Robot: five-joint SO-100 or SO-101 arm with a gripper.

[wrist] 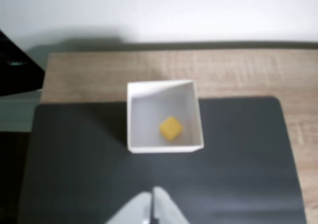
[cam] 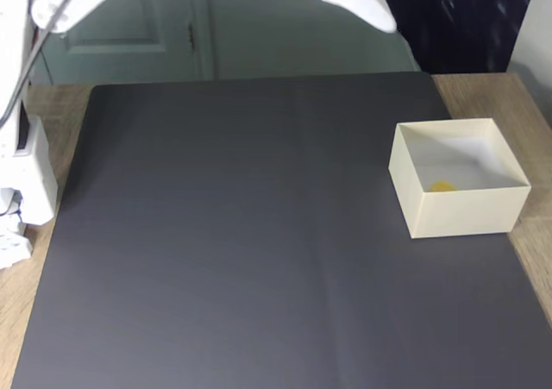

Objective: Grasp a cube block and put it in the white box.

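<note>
I see the cube block (wrist: 170, 128) lying inside the white box (wrist: 164, 147) — my tool (wrist: 151, 196) at six o'clock, fingertips closed together, empty.

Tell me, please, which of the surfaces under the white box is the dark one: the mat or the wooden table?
The mat is the dark one, a charcoal sheet; the table is pale wood grain. The white box, holding the cube block, straddles both in the wrist view.
</note>
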